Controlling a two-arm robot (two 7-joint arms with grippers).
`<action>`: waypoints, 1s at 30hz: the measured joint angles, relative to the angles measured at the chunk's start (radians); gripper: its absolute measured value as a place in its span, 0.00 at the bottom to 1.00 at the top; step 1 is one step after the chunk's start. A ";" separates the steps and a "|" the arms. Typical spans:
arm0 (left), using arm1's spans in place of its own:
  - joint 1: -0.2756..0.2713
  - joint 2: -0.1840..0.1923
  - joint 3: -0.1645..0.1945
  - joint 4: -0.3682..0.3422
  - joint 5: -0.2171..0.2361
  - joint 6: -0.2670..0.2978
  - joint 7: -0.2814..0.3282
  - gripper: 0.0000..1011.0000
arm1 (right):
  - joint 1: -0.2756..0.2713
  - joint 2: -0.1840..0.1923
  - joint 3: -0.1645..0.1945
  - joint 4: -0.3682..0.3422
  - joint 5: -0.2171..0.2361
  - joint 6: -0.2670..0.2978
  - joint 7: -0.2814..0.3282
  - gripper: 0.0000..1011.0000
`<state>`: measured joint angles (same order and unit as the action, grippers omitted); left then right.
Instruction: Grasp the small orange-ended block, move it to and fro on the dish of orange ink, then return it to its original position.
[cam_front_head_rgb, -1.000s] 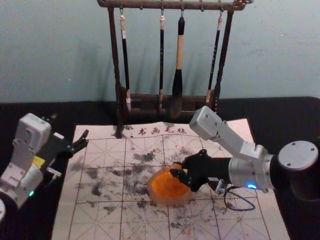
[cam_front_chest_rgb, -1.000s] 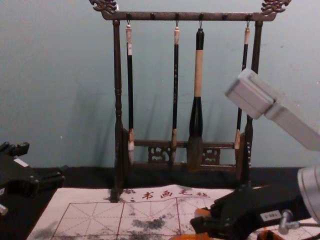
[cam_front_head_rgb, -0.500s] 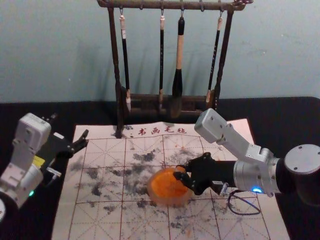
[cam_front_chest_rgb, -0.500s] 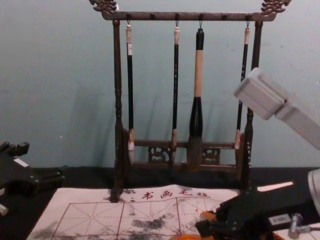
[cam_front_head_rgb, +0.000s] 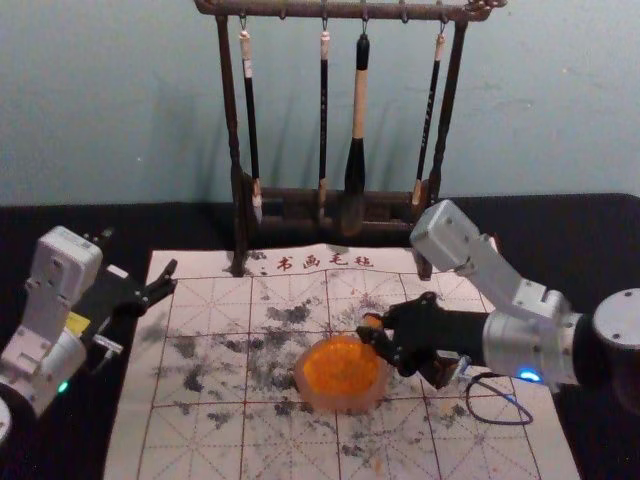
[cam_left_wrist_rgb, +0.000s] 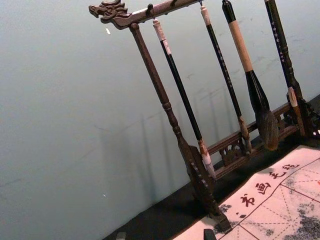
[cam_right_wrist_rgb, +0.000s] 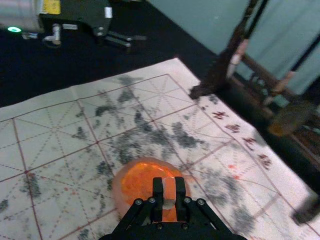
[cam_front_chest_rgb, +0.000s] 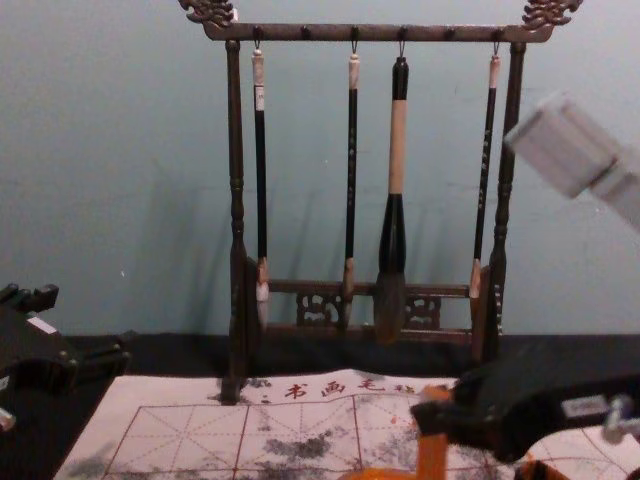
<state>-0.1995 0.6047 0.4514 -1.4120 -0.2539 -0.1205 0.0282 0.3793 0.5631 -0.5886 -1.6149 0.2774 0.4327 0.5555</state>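
One orange block (cam_front_chest_rgb: 432, 457), clamped in the right end effector (cam_right_wrist_rgb: 169, 188), is now higher and farther right by the ink dish (cam_front_head_rgb: 343, 403), perhaps starting its return.

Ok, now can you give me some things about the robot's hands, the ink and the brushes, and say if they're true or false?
1. Four brushes hang from the rack. True.
2. The left hand is gripping a brush. False: its fingers are open, with nothing between them.
3. The right hand holds the block. True.
4. The ink in the dish is blue. False: it is orange.
5. The dish sits on the mat. True.
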 joint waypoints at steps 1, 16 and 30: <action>0.000 0.000 0.000 0.000 0.000 0.000 0.000 0.99 | -0.005 0.004 0.006 -0.008 0.001 0.003 -0.007 0.09; 0.000 0.000 0.000 0.000 0.000 0.000 0.000 0.99 | -0.130 0.087 0.129 -0.160 -0.004 0.075 -0.112 0.09; 0.000 0.000 0.000 0.000 0.000 0.000 0.000 0.99 | -0.193 0.104 0.182 -0.195 -0.007 0.092 -0.115 0.09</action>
<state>-0.1995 0.6047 0.4514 -1.4120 -0.2539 -0.1205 0.0283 0.1864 0.6673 -0.4066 -1.8095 0.2700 0.5245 0.4401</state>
